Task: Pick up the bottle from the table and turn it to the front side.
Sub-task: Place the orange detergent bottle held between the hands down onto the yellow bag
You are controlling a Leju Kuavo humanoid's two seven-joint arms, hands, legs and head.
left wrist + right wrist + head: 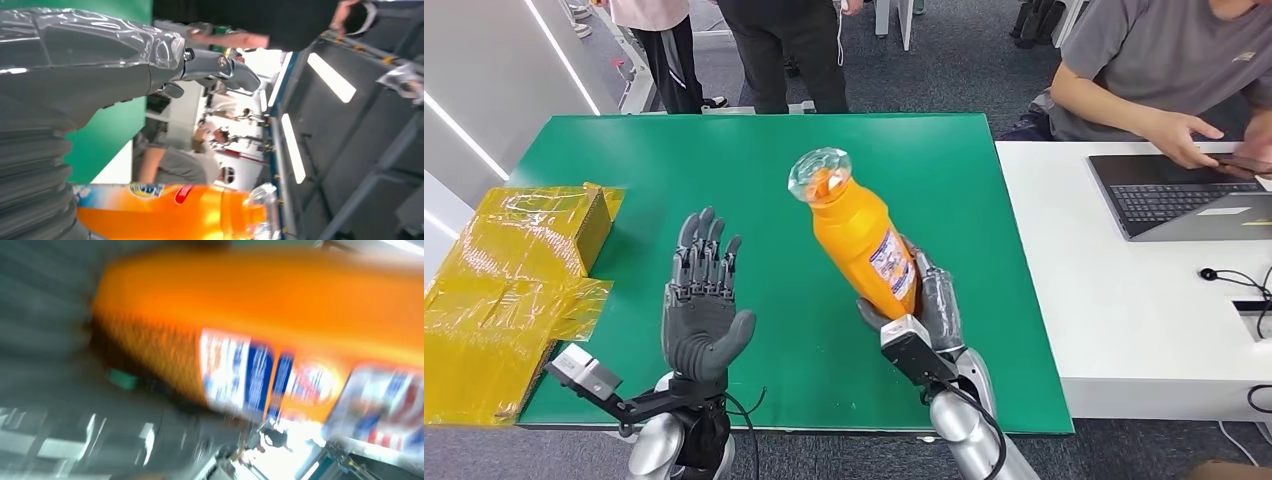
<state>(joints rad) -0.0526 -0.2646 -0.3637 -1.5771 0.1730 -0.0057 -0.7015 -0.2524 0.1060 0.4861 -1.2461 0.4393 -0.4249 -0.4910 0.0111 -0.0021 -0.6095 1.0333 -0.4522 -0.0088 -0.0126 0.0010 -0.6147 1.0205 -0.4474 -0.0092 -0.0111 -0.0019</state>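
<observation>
- In the head view, the orange bottle [864, 236] is seen lifted off the green worktop [724, 160], tilted with its clear cap [820, 174] leaning away from the robot and to the left.
- The bottle's lower body is gripped by the right hand [924, 300]; its fingers [940, 300] are wrapped round the far side and the thumb is pressed on the near side.
- The left hand [702, 305] is held upright beside the bottle, well apart from it, palm turned toward it, fingers [706, 245] spread and nothing held.
- A label [892, 262] in white, blue and red is shown on the bottle's right flank; its writing cannot be read.
- In the left wrist view, the bottle [170, 212] is shown lengthwise, with a logo band near its base that is too small to read, and the left hand [100, 65] is seen with its fingers [225, 67] extended.
- In the right wrist view, the bottle [260, 305] is shown very close and blurred; the label [250, 375] is visible as blue and white blocks, illegible.
- Yellow wrapped boxes [514, 270] are seen at the worktop's left edge, and a laptop [1184, 195] on the white worktop [1104, 300] to the right, with a seated person [1154, 70] behind it.
</observation>
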